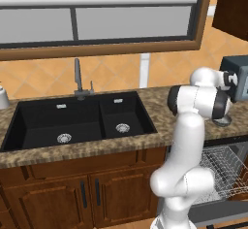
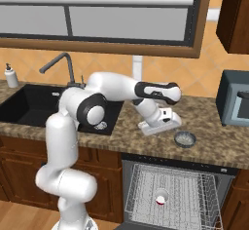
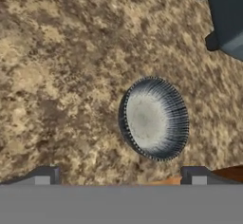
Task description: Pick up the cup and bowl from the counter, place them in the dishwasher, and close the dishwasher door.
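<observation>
The gripper (image 3: 121, 175) hangs over the counter (image 2: 214, 141) with its jaws spread wide and nothing between them. In the hand view the two dark fingertips (image 3: 47, 174) stand far apart at the bottom, and the bowl (image 3: 154, 118) lies on the speckled stone just beyond them, between their lines but nearer the right tip, not touching either. In the right base view the bowl (image 2: 185, 139) sits near the counter's front edge, just right of the hand, with a grey microwave (image 2: 234, 105) farther right against the wall. Below it the dishwasher (image 2: 170, 195) stands open with its door down, and the cup (image 2: 161, 196) rests in the white wire rack. The black double sink (image 1: 77, 121) lies well to the left.
</observation>
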